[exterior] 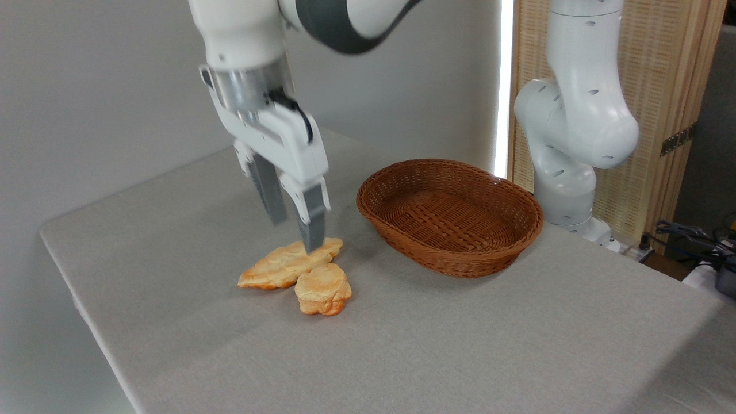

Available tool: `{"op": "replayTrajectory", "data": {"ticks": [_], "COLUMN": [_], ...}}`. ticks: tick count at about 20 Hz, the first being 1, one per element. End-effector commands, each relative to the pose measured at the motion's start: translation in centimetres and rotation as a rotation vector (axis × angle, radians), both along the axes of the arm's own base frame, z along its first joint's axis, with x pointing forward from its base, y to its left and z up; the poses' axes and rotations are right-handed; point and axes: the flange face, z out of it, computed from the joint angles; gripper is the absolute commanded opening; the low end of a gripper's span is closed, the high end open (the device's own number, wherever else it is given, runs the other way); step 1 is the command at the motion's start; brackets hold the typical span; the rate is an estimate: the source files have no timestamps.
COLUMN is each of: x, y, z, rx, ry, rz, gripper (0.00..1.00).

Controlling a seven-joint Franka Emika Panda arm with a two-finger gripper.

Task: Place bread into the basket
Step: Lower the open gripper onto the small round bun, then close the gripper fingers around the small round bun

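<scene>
The bread (323,289) is a small roundish bun with a golden-orange crust, lying on the grey table. It touches the front right end of a longer, flatter braided loaf (284,264). My gripper (294,233) hangs well above and behind the bun, over the braided loaf. Its grey fingers (311,218) are apart with nothing between them, the front tip well above the loaf. The basket (443,256), oval, brown and woven, stands empty to the right of the bun.
The white arm's base (566,172) rises behind the basket at the right. A wooden screen (667,86) stands behind it, and cables (690,236) lie at the far right. The table's left edge (80,299) runs diagonally near the loaves.
</scene>
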Motion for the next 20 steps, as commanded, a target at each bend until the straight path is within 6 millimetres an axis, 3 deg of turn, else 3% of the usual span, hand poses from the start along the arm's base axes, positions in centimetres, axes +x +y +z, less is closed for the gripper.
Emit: {"op": "replayTrajectory", "data": {"ticks": [1,8,20], "x": [-0.1,-0.2,1.1], "y": [0.3,-0.1,-1.1], "z": [-3.5,-7.2,-11.0], "rx": [0.013,0.012,0.022], "ry": [0.041,0.089,0.114], "rz": [-0.046,-0.146,-0.211], "gripper": [1.0,1.0,1.0]}}
